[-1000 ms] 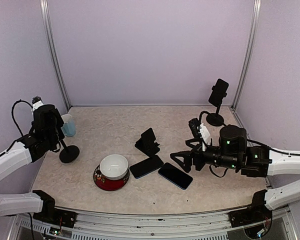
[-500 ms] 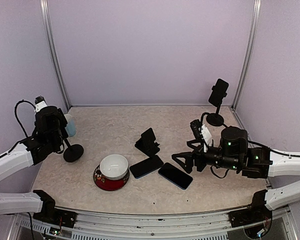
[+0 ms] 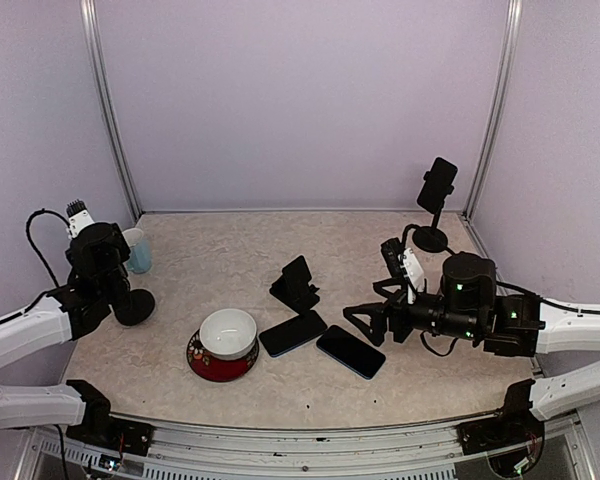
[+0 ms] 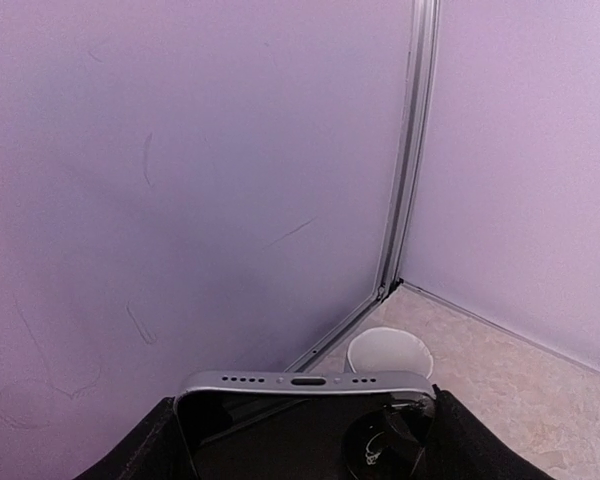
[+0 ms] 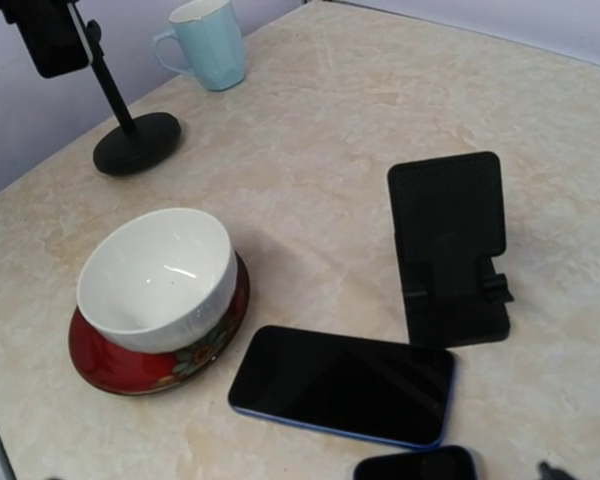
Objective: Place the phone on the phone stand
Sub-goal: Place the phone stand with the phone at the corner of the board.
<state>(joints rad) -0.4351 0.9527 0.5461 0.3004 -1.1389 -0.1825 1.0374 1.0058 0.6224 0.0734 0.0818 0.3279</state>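
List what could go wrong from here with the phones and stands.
1. The flat phone nearest the open right gripper lies almost corner to corner with the second flat phone; a grab could shove that one toward the bowl.
2. The left gripper is shut on a mounted phone whose pole stand is close to the mug; a swing might knock it.

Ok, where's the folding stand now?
In the top view the stand sits mid-table, just behind a flat phone and right of the bowl.
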